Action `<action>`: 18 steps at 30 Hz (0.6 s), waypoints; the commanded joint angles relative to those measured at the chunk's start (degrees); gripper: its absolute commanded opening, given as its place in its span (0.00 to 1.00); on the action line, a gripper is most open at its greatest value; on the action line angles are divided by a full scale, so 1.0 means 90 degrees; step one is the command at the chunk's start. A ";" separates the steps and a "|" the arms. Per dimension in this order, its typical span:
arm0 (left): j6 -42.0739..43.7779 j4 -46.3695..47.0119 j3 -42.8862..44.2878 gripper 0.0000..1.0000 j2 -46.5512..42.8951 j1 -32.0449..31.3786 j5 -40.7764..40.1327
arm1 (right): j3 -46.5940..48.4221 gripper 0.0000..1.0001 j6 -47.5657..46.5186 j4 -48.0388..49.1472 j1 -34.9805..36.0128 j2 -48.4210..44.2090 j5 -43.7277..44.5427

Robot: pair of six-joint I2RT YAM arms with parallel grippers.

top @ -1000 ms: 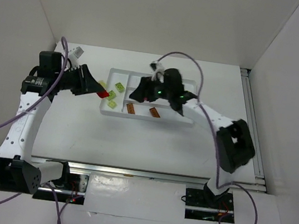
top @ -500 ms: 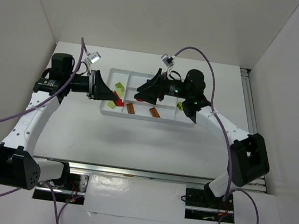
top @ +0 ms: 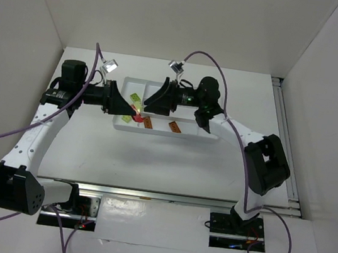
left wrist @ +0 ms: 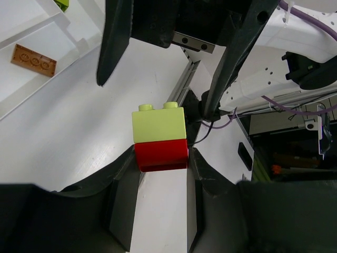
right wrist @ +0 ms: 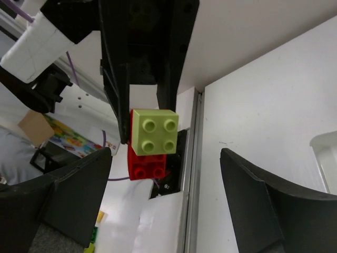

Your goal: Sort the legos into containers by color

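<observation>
Between the fingers of the left hand (left wrist: 161,161), pinched by its side walls, sits a red brick (left wrist: 160,154) with a yellow-green brick (left wrist: 159,124) studded on top, raised over the surface (left wrist: 63,132) close by the tray (top: 196,137). Both look light, rigid, glossy, probably slick; stud friction joins them. Beyond, the right hand (top: 151,103) is spread wide; the green brick's flat sides seem its best hold.

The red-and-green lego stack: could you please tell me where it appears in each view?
Top external: the lego stack sits left of centre, over the tray's near-left part.
Left wrist: dead centre, green above red.
Right wrist: centre-left, studs toward the camera.
Shared landmark: the left fingers clamping its red half.
</observation>
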 commanded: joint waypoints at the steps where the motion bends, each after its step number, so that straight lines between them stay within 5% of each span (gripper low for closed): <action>1: 0.0226 0.0155 0.0115 0.00 -0.0109 -0.0022 0.0181 | 0.0432 0.90 0.0513 0.1055 0.0149 0.0171 -0.0092; 4: 0.0227 0.0155 0.0174 0.00 -0.0109 -0.0022 0.0122 | 0.0500 0.81 0.0758 0.1426 0.0149 0.0366 -0.0150; 10: 0.0227 0.0155 0.0174 0.00 -0.0109 -0.0022 0.0122 | 0.0637 0.81 0.1715 0.2501 0.0208 0.0709 -0.0404; 18: 0.0286 0.0096 0.0174 0.00 -0.0109 -0.0022 0.0122 | 0.0764 0.67 0.1726 0.2493 0.0325 0.0836 -0.0482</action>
